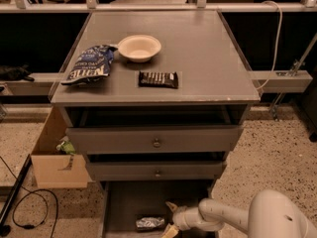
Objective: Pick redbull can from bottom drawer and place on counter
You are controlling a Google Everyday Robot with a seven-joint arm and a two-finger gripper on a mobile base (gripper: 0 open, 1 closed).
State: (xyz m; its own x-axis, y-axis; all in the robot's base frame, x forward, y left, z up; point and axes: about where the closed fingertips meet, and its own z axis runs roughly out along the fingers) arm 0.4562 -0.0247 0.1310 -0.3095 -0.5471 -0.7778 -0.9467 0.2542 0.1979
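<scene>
The redbull can (pixel 150 223) lies on its side on the grey floor of the open bottom drawer (pixel 121 205), near the front. My gripper (pixel 170 218) reaches into the drawer from the right, just right of the can, with its fingers spread open; one fingertip (pixel 171 206) is behind and one in front. The can is not held. The counter (pixel 198 53) is the grey cabinet top above.
On the counter lie a blue chip bag (pixel 89 65), a white bowl (pixel 139 47) and a dark candy bar (pixel 158 79). Two upper drawers with knobs (pixel 156 143) stand partly pulled out. A cardboard box (pixel 54 158) sits on the floor at left, with cables.
</scene>
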